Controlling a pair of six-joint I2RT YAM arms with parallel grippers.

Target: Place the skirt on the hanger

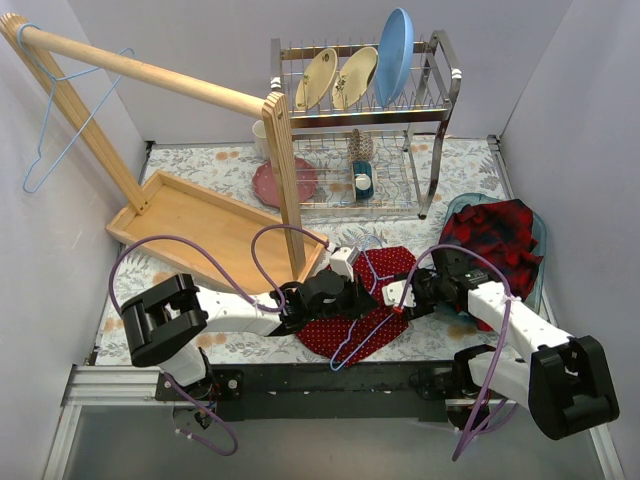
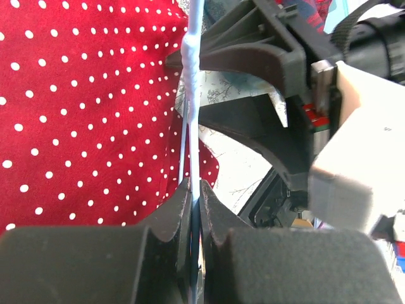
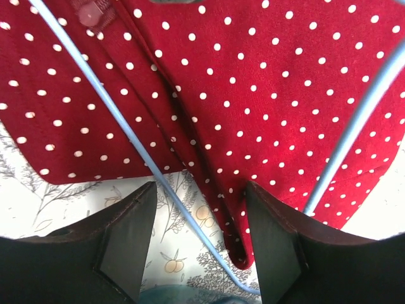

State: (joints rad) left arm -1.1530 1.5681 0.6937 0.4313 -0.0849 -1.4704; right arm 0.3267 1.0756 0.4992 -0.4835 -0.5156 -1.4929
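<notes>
Two pincers meet at the skirt (image 1: 365, 315), flat on the worktop (image 1: 470, 165). Left pincer (image 2: 195, 190) clamps the hanger (image 2: 190, 76) wire; right pincer (image 3: 199, 190) gapes over cloth. Thin wire could twist loose, or the cloth could bunch.

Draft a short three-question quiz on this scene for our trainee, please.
1. True or false: the skirt lies on the table.
2. Fill in: the right gripper hovers over the skirt with its jaws ____.
3. What pinches the hanger wire? A: the left gripper. B: the right gripper. C: nothing.

Key: 1 true; 2 open; 3 A.
</notes>
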